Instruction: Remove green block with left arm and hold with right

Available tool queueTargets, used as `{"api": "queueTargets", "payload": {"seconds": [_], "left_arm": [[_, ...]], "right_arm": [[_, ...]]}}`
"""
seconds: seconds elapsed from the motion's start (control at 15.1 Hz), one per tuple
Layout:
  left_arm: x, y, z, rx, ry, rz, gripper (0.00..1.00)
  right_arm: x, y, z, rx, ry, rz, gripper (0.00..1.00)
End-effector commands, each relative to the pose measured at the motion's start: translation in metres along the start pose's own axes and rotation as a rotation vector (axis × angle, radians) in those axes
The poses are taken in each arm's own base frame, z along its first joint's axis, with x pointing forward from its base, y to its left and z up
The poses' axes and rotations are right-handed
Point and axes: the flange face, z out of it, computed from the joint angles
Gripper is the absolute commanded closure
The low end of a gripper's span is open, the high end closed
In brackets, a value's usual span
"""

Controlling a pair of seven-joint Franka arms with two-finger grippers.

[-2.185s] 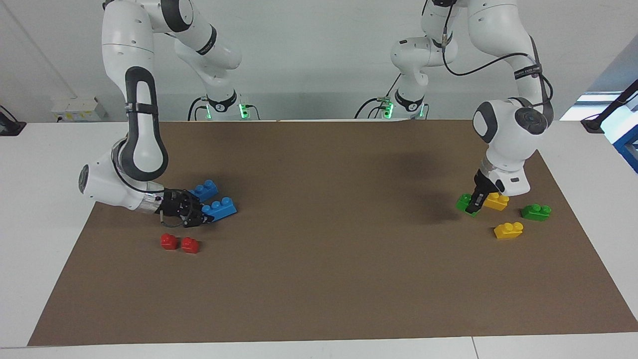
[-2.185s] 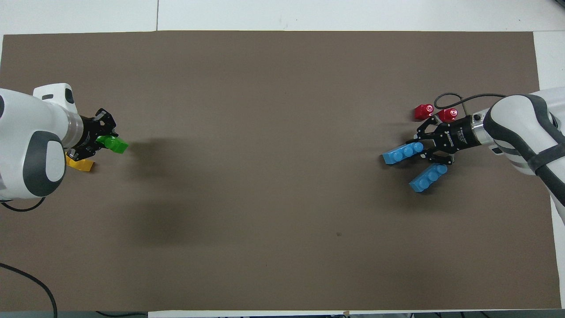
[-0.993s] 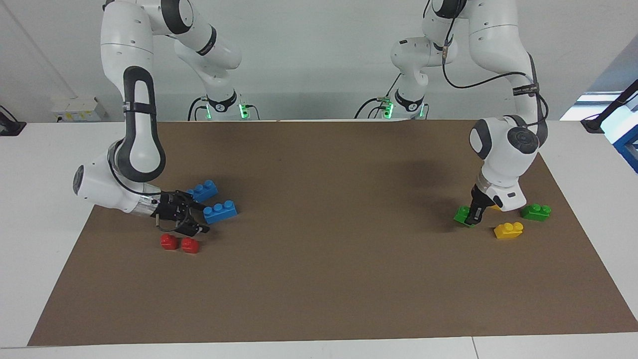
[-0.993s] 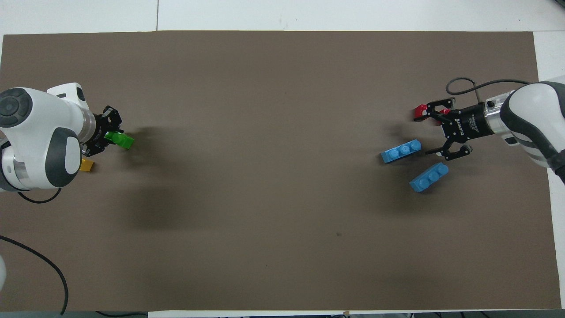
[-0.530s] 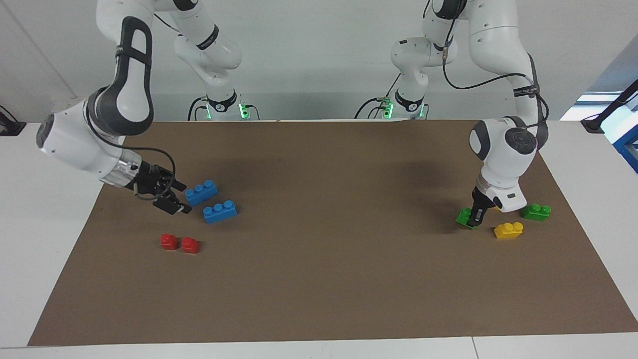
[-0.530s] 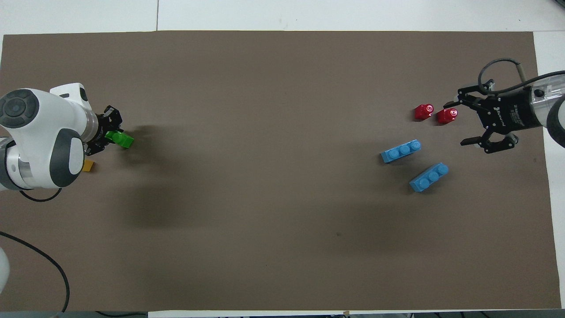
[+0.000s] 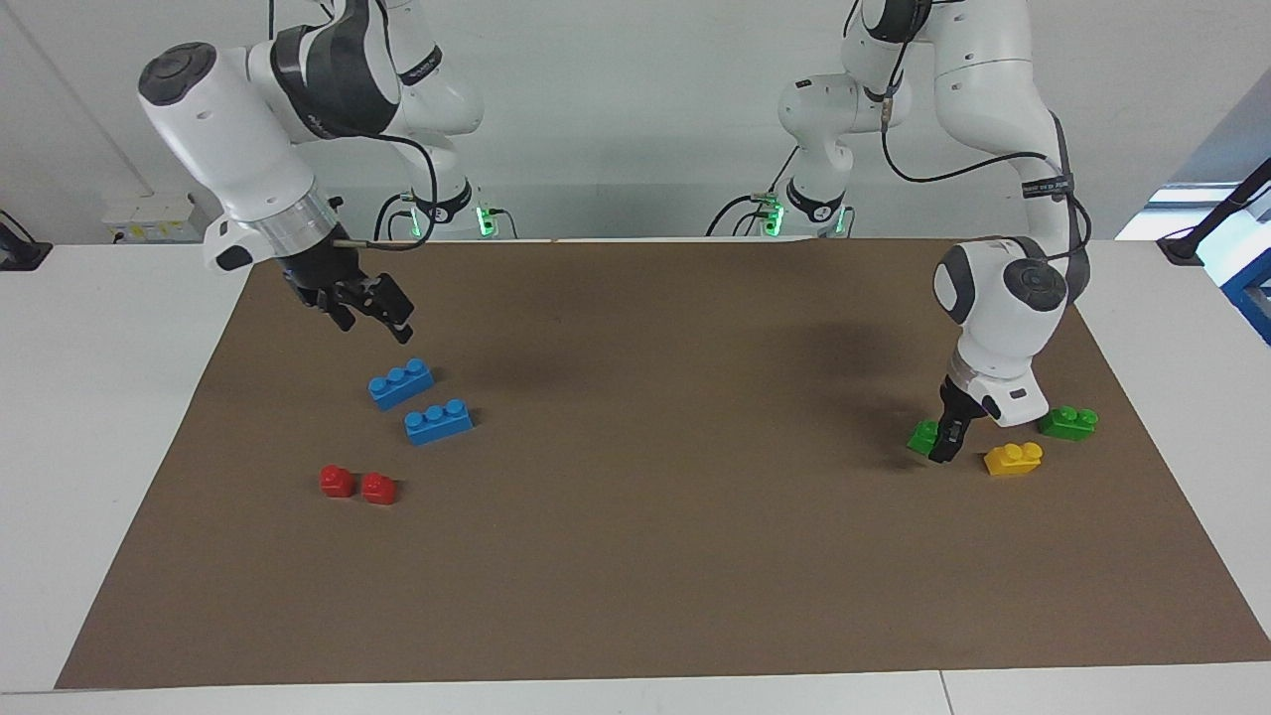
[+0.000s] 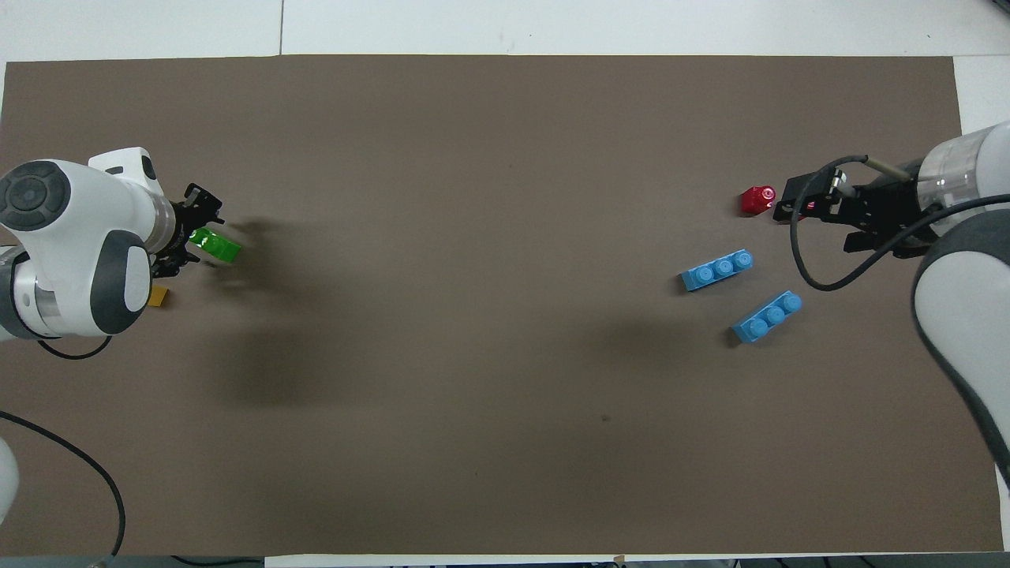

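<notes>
1. The left tool (image 7: 946, 444) is down at the surface at the left arm's end, over the green block (image 7: 923, 436). Its fingers reach down beside that block, but whether they pinch it or have let go cannot be told.
2. In the overhead view the left tool (image 8: 192, 237) sits at the green block (image 8: 215, 245), which lies on the brown mat (image 8: 489, 315).
3. Just beside that block, toward the left arm's end, lies a yellow brick (image 7: 1013, 458); only a sliver of it (image 8: 158, 295) shows from overhead, under the arm's wrist.
4. A second green brick (image 7: 1068, 422) lies near the yellow one, closer to the mat's edge and slightly nearer the robots.
5. The right tool (image 7: 372, 310) hangs in the air over the mat at the right arm's end, fingers spread and holding nothing.
6. From overhead the right tool (image 8: 805, 207) covers one of the red pieces.
7. Two blue three-stud bricks lie on the mat: one (image 7: 400, 383) nearer the robots, the other (image 7: 438, 422) just beside it and farther from them.
8. Two small red pieces (image 7: 337, 481) (image 7: 378, 488) sit side by side, farther from the robots than the blue bricks.
</notes>
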Motion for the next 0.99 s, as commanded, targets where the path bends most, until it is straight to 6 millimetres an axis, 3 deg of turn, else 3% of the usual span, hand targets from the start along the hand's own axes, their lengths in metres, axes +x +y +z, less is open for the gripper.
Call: {"api": "queueTargets", "payload": {"seconds": [0.0, 0.13, 0.4, 0.53, 0.6, 0.93], "left_arm": [[0.004, 0.001, -0.003, 0.004, 0.017, 0.025, 0.00], [0.004, 0.000, -0.013, 0.007, 0.019, 0.042, 0.00], [0.016, 0.009, -0.064, 0.026, 0.022, 0.094, 0.00], [0.021, 0.017, -0.087, 0.044, 0.014, 0.154, 0.00], [0.023, 0.020, -0.097, 0.049, 0.012, 0.181, 0.00], [0.032, 0.031, -0.142, 0.045, 0.011, 0.278, 0.00]], "right_arm": [[0.005, -0.003, -0.016, -0.078, 0.048, -0.193, 0.00], [0.009, -0.004, -0.030, -0.088, 0.066, -0.235, 0.00], [0.013, -0.008, -0.061, -0.130, 0.071, -0.374, 0.00], [0.020, -0.011, -0.062, -0.148, 0.027, -0.397, 0.00], [0.015, -0.028, -0.062, -0.173, 0.015, -0.450, 0.00], [0.019, -0.007, -0.063, -0.171, -0.027, -0.409, 0.00]]}}
